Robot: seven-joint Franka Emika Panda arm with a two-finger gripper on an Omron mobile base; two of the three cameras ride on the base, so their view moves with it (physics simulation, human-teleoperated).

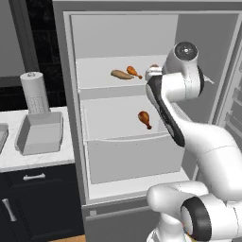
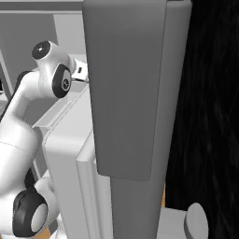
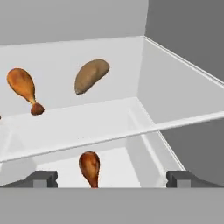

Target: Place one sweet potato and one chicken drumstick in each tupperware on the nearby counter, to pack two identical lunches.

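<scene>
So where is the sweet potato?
The sweet potato lies on the fridge's upper shelf in the left base view, just left of a drumstick, above the shelf holding another drumstick.

— What does the arm [image 1: 208, 142] look like?
— Glossy white rounded shells, with black bands and a long black panel at the joints.
— And the ends?
— Round grey caps; two small dark grey, blocky fingertips [image 3: 43, 178].

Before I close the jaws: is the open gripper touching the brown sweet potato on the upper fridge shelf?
Apart. The hand view shows the sweet potato lying well beyond the gripper, bare white shelf between them.
</scene>
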